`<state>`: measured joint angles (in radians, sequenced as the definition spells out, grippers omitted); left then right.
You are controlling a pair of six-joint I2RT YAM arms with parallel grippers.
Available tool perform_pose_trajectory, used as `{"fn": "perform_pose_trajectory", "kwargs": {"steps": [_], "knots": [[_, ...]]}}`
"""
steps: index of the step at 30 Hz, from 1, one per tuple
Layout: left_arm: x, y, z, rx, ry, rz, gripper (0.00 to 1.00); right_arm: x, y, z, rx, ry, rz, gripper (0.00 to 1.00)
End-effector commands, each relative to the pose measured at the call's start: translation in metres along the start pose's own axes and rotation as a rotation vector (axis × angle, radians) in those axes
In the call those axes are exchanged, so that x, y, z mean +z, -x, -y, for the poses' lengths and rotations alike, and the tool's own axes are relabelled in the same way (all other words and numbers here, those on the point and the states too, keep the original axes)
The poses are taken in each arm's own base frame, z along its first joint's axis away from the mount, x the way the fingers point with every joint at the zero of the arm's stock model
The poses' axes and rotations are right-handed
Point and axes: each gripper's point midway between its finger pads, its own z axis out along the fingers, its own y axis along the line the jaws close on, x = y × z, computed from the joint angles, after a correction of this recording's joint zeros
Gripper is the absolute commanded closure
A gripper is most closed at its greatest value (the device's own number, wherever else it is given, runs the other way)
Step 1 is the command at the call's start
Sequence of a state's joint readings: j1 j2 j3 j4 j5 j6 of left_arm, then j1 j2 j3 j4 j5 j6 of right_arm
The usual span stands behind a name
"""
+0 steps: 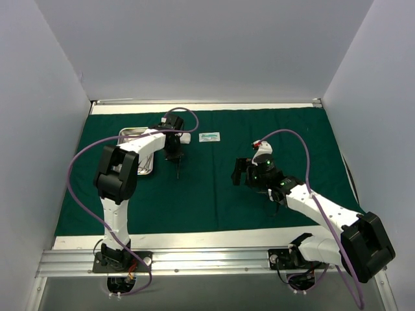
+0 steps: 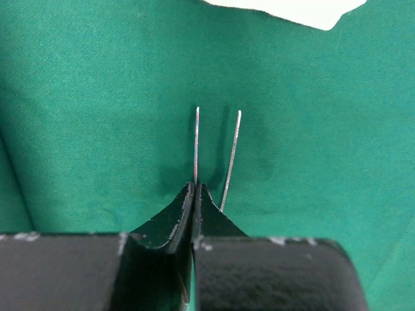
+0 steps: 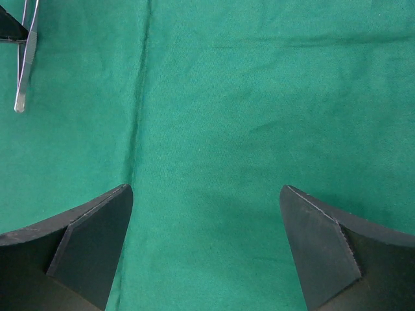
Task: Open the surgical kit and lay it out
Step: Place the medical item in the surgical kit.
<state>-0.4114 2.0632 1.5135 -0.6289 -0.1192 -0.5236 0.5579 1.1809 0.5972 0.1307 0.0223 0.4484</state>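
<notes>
Left gripper (image 2: 194, 189) — jaws pressed together on thin silver tweezers (image 2: 196, 139). One prong runs into the seam between the fingers and the other passes just beside them; both reach out over the cloth, slightly spread. From above, the tweezers hang beneath the gripper, pointing toward the near edge, just right of the steel tray (image 1: 130, 133). Whether their end touches the cloth cannot be told. Dark green cloth wrap (image 1: 214, 194): unfolded and spread flat over most of the table (image 1: 194, 238), with a faint crease visible in the right wrist view. Steel tray: rectangular and shiny, on the far-left part of the cloth, partly hidden under the left arm; its contents cannot be made out. White gauze wad (image 1: 185, 138): on the cloth just beside the left wrist, on its right. Small white packet (image 1: 209, 137): flat on the cloth, near the gauze on the right but apart from it. Right gripper (image 3: 206, 189) — fingers wide apart and holding nothing, hovering over bare cloth right of centre. It is well apart from the tweezers, which show in the upper-left corner of its wrist view.
</notes>
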Motion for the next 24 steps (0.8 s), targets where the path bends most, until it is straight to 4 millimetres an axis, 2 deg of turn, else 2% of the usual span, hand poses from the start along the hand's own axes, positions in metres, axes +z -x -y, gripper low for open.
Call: {"fn": "perform_pose_trajectory", "kwargs": {"steps": [1, 8, 17, 20, 23, 24], "knots": [[-0.004, 0.028, 0.013, -0.019, -0.043, 0.079, 0.94, -0.004, 0.002, 0.003, 0.008, -0.02, 0.022, 0.09], [0.001, 0.031, 0.013, -0.002, -0.058, 0.08, 0.92, -0.003, 0.002, 0.003, 0.008, -0.018, 0.019, 0.09], [-0.001, 0.028, 0.005, -0.01, -0.04, 0.068, 0.7, -0.002, 0.0, 0.002, 0.007, -0.014, 0.014, 0.09], [-0.012, 0.031, 0.003, -0.013, -0.029, 0.072, 0.63, -0.003, 0.002, 0.002, 0.008, -0.012, 0.017, 0.09], [-0.035, 0.044, 0.005, -0.011, -0.04, 0.111, 0.56, -0.004, 0.003, 0.001, 0.009, -0.009, 0.021, 0.09], [-0.049, 0.051, 0.006, -0.003, -0.053, 0.144, 0.55, -0.004, 0.003, 0.001, 0.009, -0.009, 0.021, 0.09]]}}
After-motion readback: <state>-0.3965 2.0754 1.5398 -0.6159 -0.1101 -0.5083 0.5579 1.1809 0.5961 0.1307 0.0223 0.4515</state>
